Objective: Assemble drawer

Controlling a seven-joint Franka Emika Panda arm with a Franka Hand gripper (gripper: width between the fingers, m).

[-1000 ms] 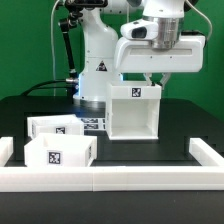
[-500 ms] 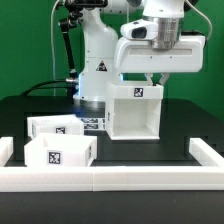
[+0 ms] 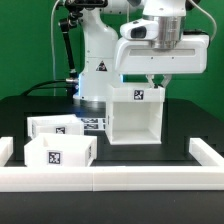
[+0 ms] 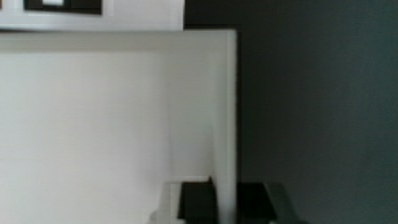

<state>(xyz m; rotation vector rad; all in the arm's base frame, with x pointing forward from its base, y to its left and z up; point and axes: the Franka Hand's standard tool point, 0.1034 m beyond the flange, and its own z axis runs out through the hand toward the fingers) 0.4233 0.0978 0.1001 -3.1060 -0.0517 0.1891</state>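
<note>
The white open-fronted drawer box point(image 3: 133, 118) stands at the table's middle, with a tag on its top front strip. My gripper point(image 3: 157, 82) is at the top of the box's wall on the exterior view's right. In the wrist view my gripper point(image 4: 231, 203) has one dark finger point(image 4: 198, 203) on each side of the thin wall edge, and the white panel point(image 4: 107, 120) fills most of that view. The jaws are shut on this wall. Two white drawer trays point(image 3: 58, 152) point(image 3: 55, 126) with tags lie at the exterior view's left front.
The marker board point(image 3: 93, 124) lies between the trays and the box. A white rail point(image 3: 110, 178) with side pieces running back borders the table's front. The arm's base point(image 3: 97, 60) and its cables stand behind the box.
The drawer box has shifted slightly toward the front in my grip, and its lower edge now sits a little lower in the exterior view. The trays have not moved.
</note>
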